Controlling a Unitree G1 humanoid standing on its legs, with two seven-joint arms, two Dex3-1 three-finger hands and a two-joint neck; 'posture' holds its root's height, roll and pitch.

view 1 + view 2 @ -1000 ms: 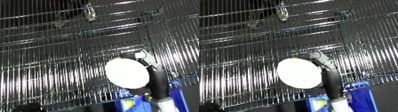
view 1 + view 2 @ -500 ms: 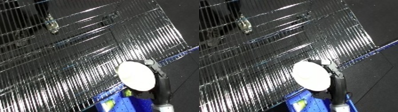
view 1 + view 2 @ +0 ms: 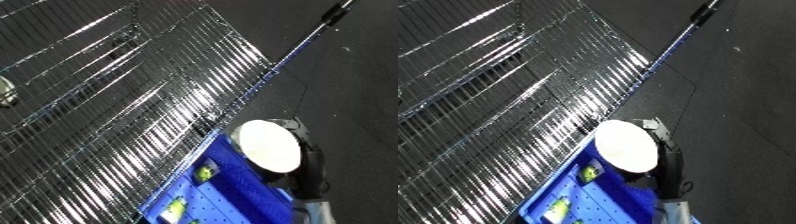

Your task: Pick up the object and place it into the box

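The robot's right hand (image 3: 302,150), dark and seen mostly from behind, held a white round disc (image 3: 266,146) above the far corner of the blue bin (image 3: 226,192); whether its fingers curled round the disc could not be told. Small green items (image 3: 205,173) lay inside the bin. The disc looked light, stiff and smooth, likely slippery on its face and best taken by the rim. Beyond ran the wire shelf (image 3: 115,110), its front edge (image 3: 266,75) meeting dark floor (image 3: 355,75).
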